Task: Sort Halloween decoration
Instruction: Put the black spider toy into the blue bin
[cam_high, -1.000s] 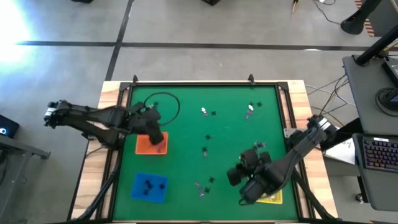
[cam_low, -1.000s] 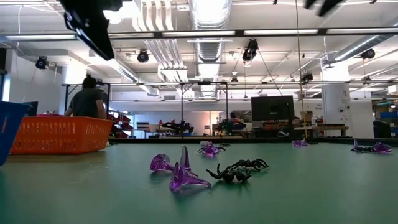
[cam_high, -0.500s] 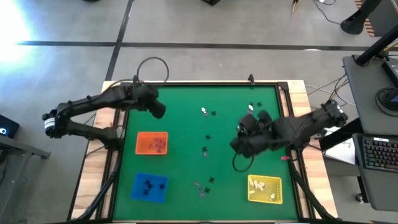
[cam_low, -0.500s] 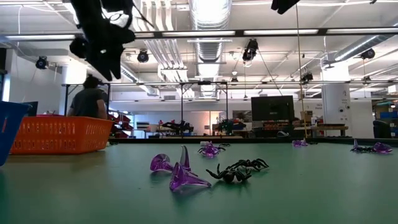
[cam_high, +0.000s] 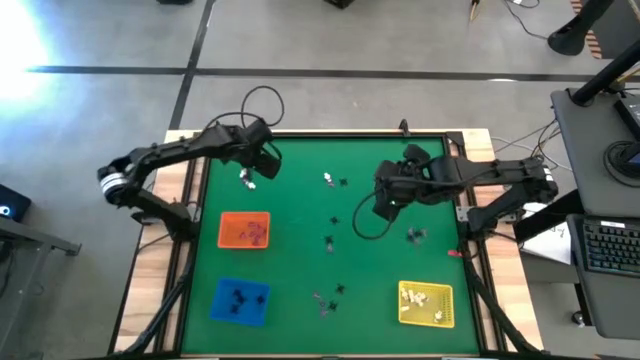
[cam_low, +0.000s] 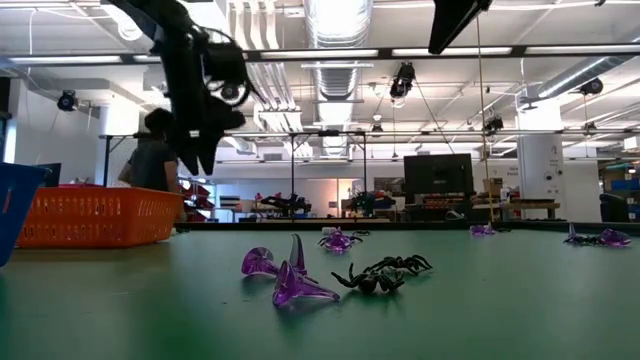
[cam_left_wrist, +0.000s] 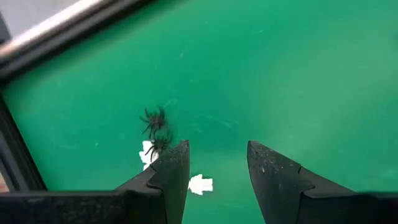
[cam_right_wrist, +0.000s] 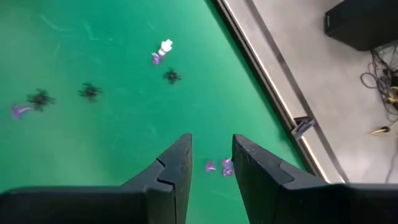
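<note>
Green counter (cam_high: 300, 250) has trinkets (cam_high: 334, 181) scattered around; left claw (cam_high: 257, 161) hovers at left, right claw (cam_high: 384, 203) at right, both open and empty.

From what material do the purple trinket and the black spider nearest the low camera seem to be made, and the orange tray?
Purple trinket: probably clear tinted plastic; light passes through it and its surface shines.
Black spider: likely glossy moulded plastic; opaque, with small highlights on body and legs.
Orange tray: seemingly rigid plastic with a perforated wall; a grid of small holes shows along its side. None can be confirmed by look alone.
</note>
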